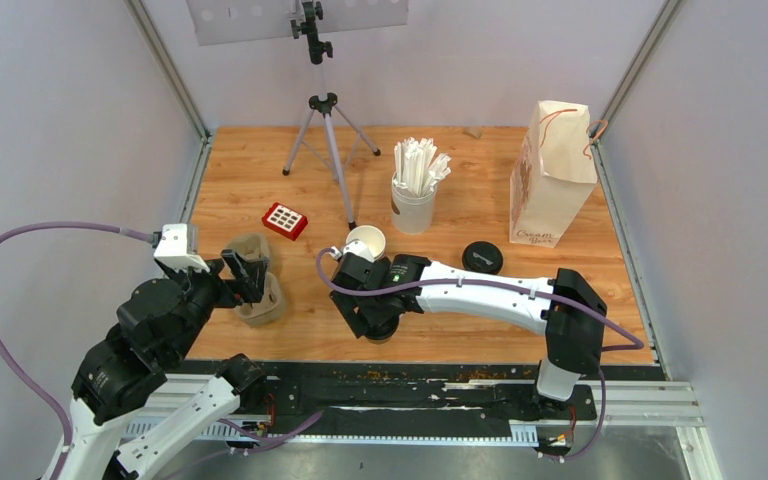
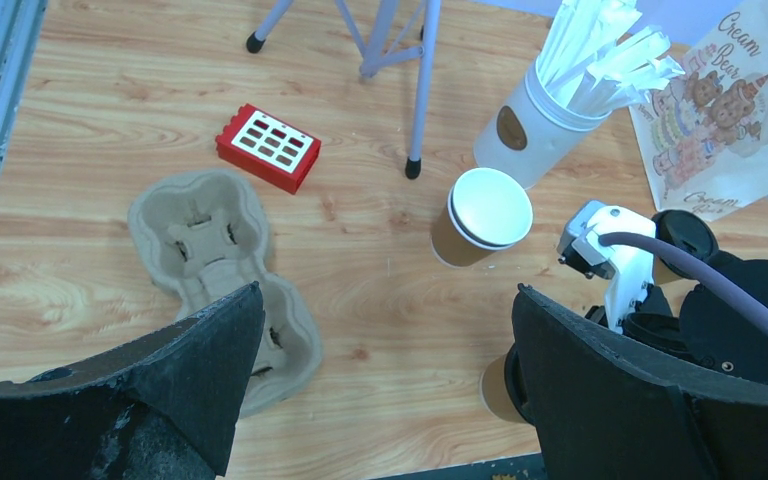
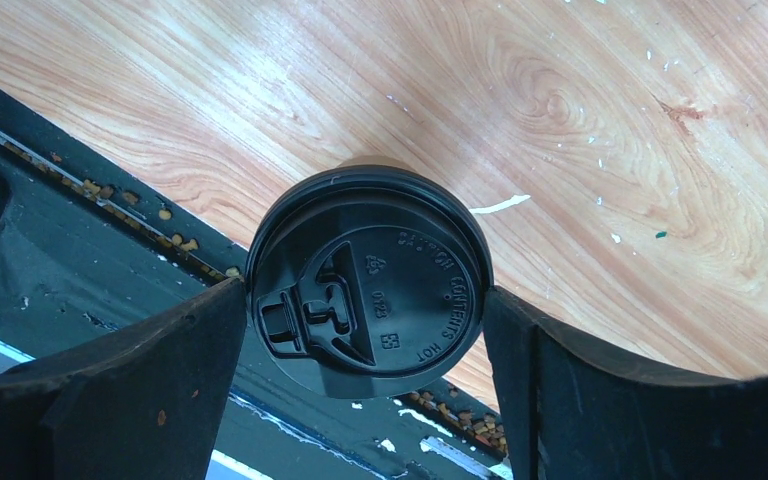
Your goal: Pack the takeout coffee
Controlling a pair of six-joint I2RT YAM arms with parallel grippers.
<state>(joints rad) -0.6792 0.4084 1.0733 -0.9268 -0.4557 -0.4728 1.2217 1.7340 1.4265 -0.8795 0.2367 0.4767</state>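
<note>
Top view: left end effector hangs over a pulp carrier at the left of the counter, fingers spread, holding nothing. Right arm reaches across twd the middle. Right end effector sits low by the near edge, and we can't tell its grip from here. An open cup, white inside, stands just behind it. Further back are a straw cup, a tripod and a red block. A lidded cup stands right of the open cup, w/ a paper bag upright at back right.

Left wrist view: both fingers are wide apart w/ bare wood btwn them. The carrier lies partly under the left one, cells empty. The open cup has brown sides and no lid. Below the right arm's wrist we see the brown wall of a coffee cup.

Right wrist view: the right end effector pinches that coffee cup at its black lid, one finger touching the rim on each side. The cup is at the counter's near edge, next to the dark rail. We can't tell whether it stands or is lifted
</note>
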